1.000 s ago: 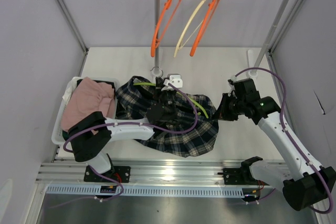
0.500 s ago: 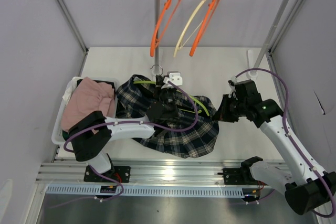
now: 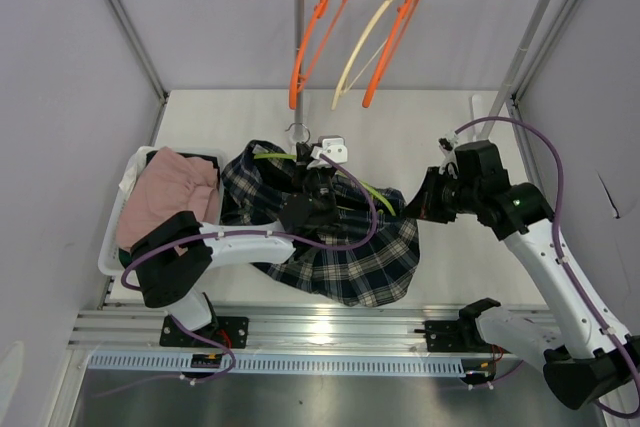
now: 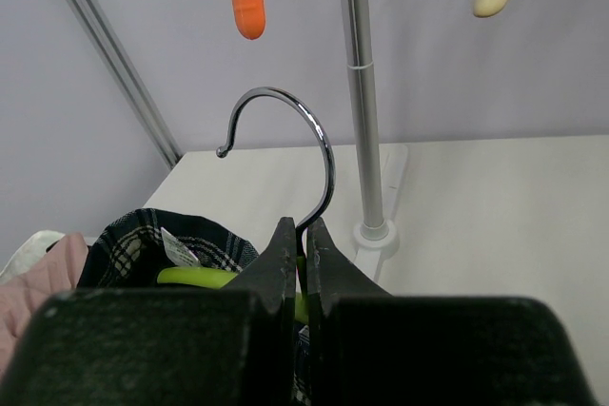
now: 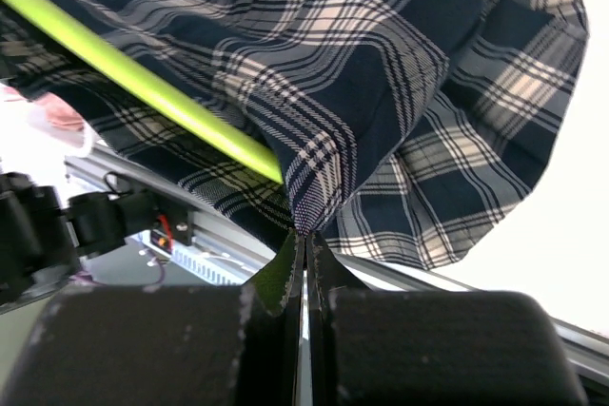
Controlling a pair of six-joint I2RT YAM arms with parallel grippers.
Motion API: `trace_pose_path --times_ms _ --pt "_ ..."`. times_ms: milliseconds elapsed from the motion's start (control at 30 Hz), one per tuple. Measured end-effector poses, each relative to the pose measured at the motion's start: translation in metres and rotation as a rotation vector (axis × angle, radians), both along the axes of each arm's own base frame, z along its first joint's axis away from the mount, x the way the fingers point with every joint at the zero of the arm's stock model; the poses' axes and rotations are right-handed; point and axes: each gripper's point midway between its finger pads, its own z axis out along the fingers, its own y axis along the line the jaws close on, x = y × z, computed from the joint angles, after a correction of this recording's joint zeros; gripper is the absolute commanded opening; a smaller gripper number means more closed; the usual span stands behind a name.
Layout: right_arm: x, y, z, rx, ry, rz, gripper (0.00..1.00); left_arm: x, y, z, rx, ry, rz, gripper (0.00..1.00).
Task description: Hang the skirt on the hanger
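Observation:
The dark blue plaid skirt (image 3: 345, 252) is held up over the table in the top view, draped over a lime-green hanger (image 3: 377, 195) with a metal hook (image 3: 297, 131). My left gripper (image 3: 316, 185) is shut on the hanger's neck just below the hook (image 4: 322, 154), with the green bar (image 4: 195, 278) and skirt (image 4: 128, 240) beneath my left gripper (image 4: 304, 235). My right gripper (image 3: 418, 209) is shut on the skirt's right edge. In the right wrist view my right gripper (image 5: 303, 238) pinches a fold of the skirt (image 5: 381, 73) beside the green hanger arm (image 5: 143, 83).
A white basket (image 3: 131, 173) holding a pink garment (image 3: 170, 195) sits at the left. Behind stands a clothes rack, its pole (image 3: 298, 47) close to the hook, carrying orange hangers (image 3: 318, 32) and a cream one (image 3: 362, 42). A small white part of my left wrist shows by the rack's foot.
My right gripper has drawn the skirt's right edge up and a little back, tightening the cloth over the hanger's end. The left gripper has hardly moved.

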Motion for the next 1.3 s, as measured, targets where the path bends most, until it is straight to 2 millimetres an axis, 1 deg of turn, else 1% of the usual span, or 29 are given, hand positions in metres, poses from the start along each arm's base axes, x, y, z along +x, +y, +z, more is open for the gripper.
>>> trace_pose_path --times_ms 300,500,633,767,867,1000,1100,1200,1300 --pt "-0.005 0.009 0.004 0.031 0.034 0.005 0.00 -0.001 -0.005 -0.002 0.009 0.001 -0.014 0.00" --pt "0.003 0.022 0.025 0.030 0.023 0.010 0.00 -0.010 -0.014 -0.002 -0.002 0.001 -0.039 0.00" --pt "0.003 0.025 0.030 0.018 0.029 0.008 0.00 -0.019 -0.018 0.004 -0.030 -0.003 -0.059 0.00" --pt "0.005 0.026 0.035 0.001 0.030 0.003 0.00 -0.030 -0.022 0.016 -0.083 -0.020 -0.093 0.00" --pt "0.011 0.024 0.046 -0.025 0.015 -0.016 0.00 -0.038 -0.022 0.031 -0.202 -0.047 -0.135 0.00" --pt "0.029 0.024 0.075 -0.033 -0.057 -0.040 0.00 -0.047 -0.013 0.060 -0.364 -0.070 -0.238 0.00" --pt "0.042 0.025 0.096 -0.034 -0.118 -0.054 0.00 -0.052 -0.011 0.077 -0.430 -0.074 -0.313 0.00" --pt "0.051 0.021 0.104 -0.063 -0.144 -0.077 0.00 -0.053 -0.018 0.083 -0.450 -0.053 -0.384 0.00" --pt "0.056 0.017 0.101 -0.110 -0.147 -0.094 0.00 -0.052 -0.029 0.083 -0.438 -0.017 -0.467 0.00"
